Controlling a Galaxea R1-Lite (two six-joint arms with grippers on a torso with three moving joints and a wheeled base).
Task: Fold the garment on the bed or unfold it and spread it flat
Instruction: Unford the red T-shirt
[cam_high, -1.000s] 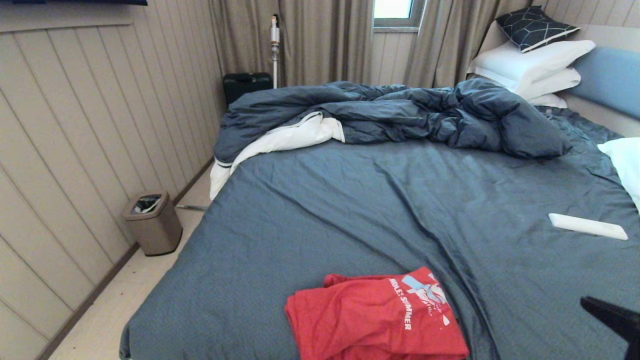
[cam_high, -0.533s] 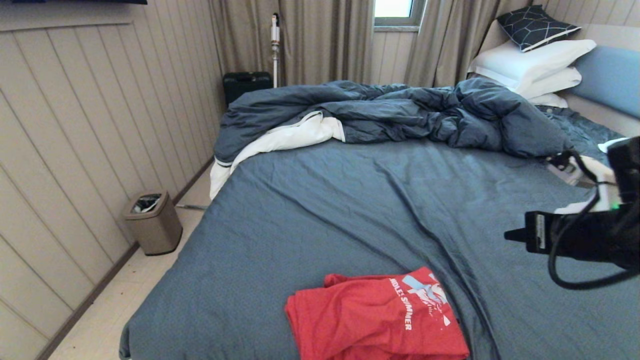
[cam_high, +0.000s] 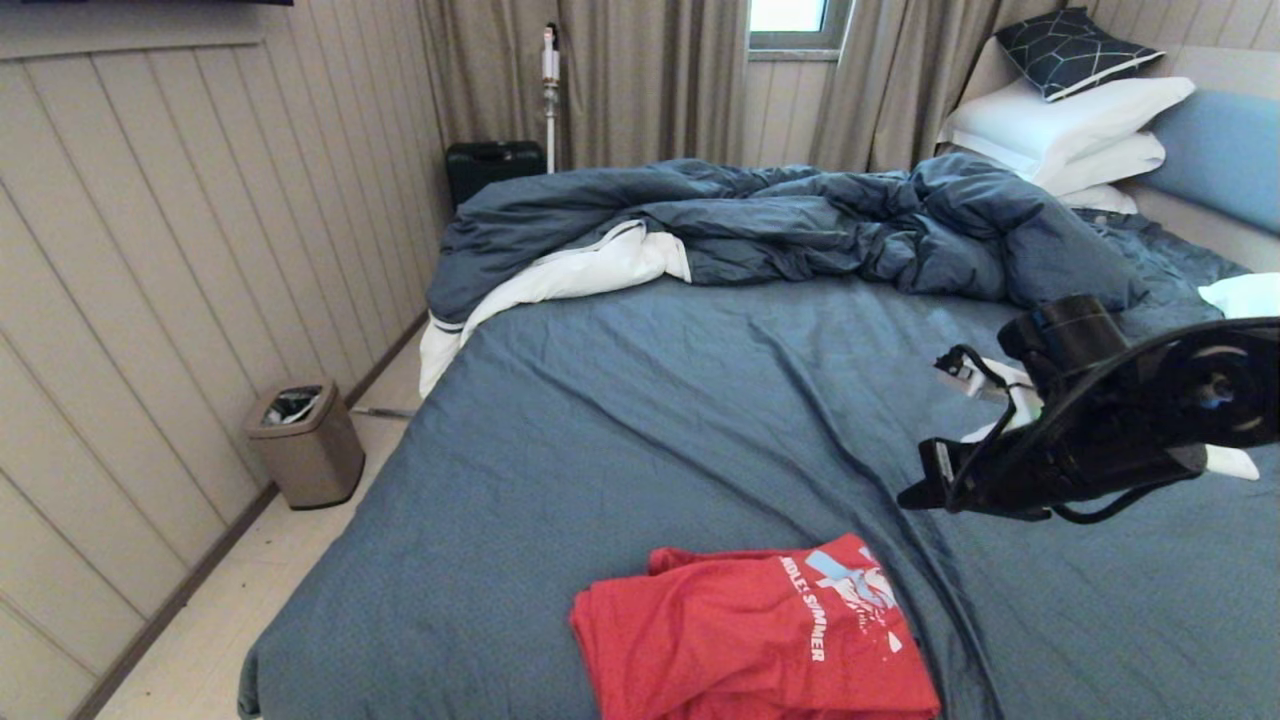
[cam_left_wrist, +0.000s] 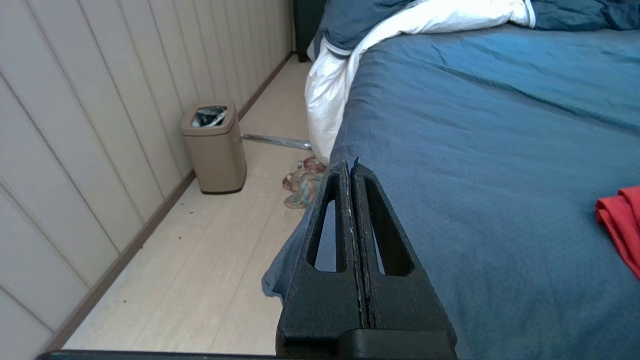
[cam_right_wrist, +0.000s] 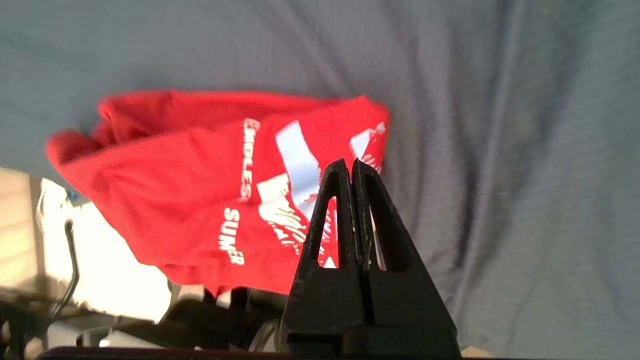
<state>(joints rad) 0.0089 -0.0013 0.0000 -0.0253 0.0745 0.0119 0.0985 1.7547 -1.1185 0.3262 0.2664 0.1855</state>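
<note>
A bright red jersey T-shirt (cam_high: 755, 640) lies loosely folded at the near edge of the bed (cam_high: 700, 420), its white and light-blue print and lettering facing up on the right half. The blue-grey sheet around it is creased in long ridges, one running just beside the shirt's right edge.

Above and to the right of the shirt, the right pincer (cam_high: 905, 497) hangs over the sheet, its black tapered fingers pressed together and holding nothing, apart from the cloth; a black cable loops along the arm behind it. The left pincer (cam_left_wrist: 350, 167), likewise pressed together and empty, sits by the bed's left edge, over the pale floor.

Farther back, a rumpled dark blue duvet (cam_high: 800, 225) with a white underside sprawls across the bed. Stacked white pillows (cam_high: 1070, 125) under a dark patterned cushion (cam_high: 1075, 50) lean at the head. A tan waste bin (cam_high: 305, 445) stands on the floor against the panelled wall, and a black case (cam_high: 490, 165) sits before the beige curtains.
</note>
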